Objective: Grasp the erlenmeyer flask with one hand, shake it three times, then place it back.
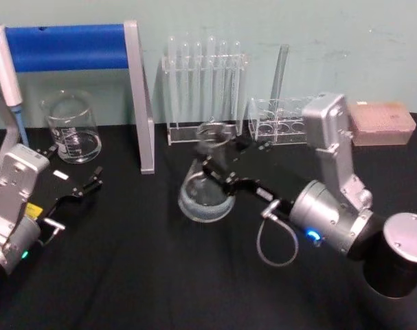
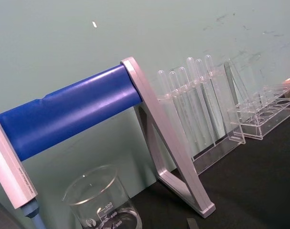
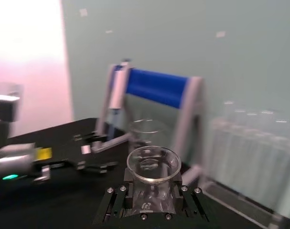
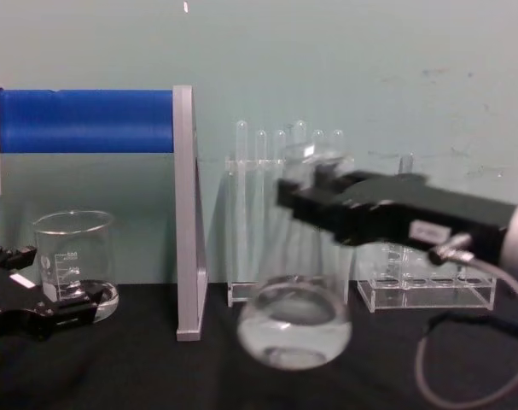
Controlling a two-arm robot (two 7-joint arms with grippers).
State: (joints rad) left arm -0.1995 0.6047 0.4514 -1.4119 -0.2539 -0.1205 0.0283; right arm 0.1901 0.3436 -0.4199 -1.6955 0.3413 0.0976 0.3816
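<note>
Right tool (image 1: 220, 155) is clamped on the neck of the flask (image 1: 207, 192), jaws shut just under the flared rim. Its arm reaches in from the right across mid-bench (image 1: 146, 275). In the chest view the flask's wide body hangs below the tool, in front of the tall tube rack (image 1: 205, 89), and looks slightly tilted with the rim toward the right. Its base is clear of the bench. The right wrist view looks down on the round rim, with the tool's black body right under it. The flask is between the blue-bar frame (image 1: 139, 96) on its left and the low clear rack (image 1: 277, 122) at back right. It's well apart from the beaker (image 1: 72, 129), which stands at back left beside the frame's leg. Left tool (image 1: 91, 184) is idle at bench left, near the beaker but not touching it, jaws apart and holding nothing. A pink box (image 1: 378, 124) sits at the back right edge, beside the low rack.
</note>
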